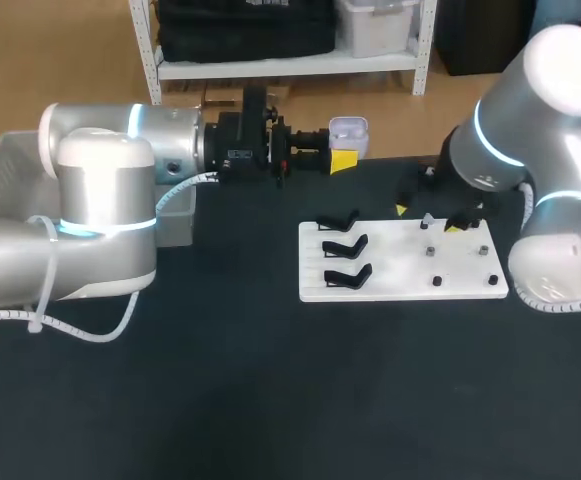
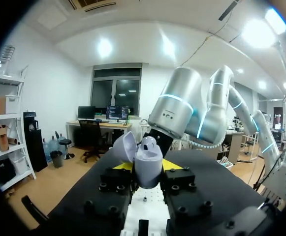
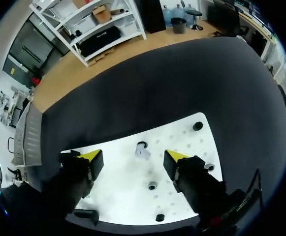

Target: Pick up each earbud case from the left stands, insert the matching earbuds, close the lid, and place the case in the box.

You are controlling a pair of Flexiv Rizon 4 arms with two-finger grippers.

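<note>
Overhead, my left claw (image 1: 338, 160) sits at the far side of the table, a little right of the middle, pinching a small pale case (image 1: 348, 130) with its lid up. The white board (image 1: 400, 285) lies nearer and to the right. The three black stands (image 1: 347, 246) on its left side are bare. My right claw (image 1: 432, 220) hangs over the board's far right part. The grey box (image 1: 5, 165) is at the far left, behind my left arm.

From my left wrist, the case (image 2: 148, 164) is clamped by its body between the fingers of my left claw (image 2: 147, 169), and the lid (image 2: 124, 146) is swung open to one side. This view shows the open mouth, where something rounded seems to sit. I cannot tell whether it is an earbud.

From my right wrist, my right claw (image 3: 133, 158) is spread wide and holds nothing. One earbud (image 3: 142, 149) stands on the board (image 3: 118, 191) just ahead, between the fingers. The overhead view barely shows it.

I judge the case to be light, hard and smooth, so it could slip in a loose hold. The grip belongs on the body's flat sides, well away from the lid hinge, which looks like the weak part. The earbud is tiny and slick, and I would pinch it gently from two sides.
</note>
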